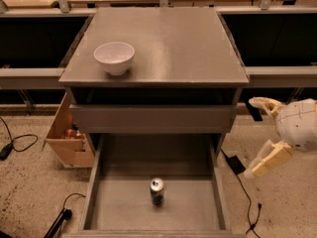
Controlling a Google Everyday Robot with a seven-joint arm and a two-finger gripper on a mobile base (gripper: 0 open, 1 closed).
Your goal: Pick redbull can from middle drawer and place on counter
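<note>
The redbull can (157,191) stands upright at 6 o'clock in the open middle drawer (195,209), free to be reached from above. The gripper (253,138) hangs outside at 4 o'clock, fingers (271,158) spread and empty, probably ready for the grasp. A white bowl (114,57) sits at 11 o'clock on the desk (188,43); the drawer's right wall and the upper drawer front (153,118) may crowd the approach.

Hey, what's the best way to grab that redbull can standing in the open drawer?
Grip the redbull can across its slim round body, about mid-height, coming straight down from above. It stands upright and alone on the floor of the middle drawer, near the front, so the top is unobstructed while low walls hem in the sides. The tool hangs open outside the drawer, off to its right.
</note>
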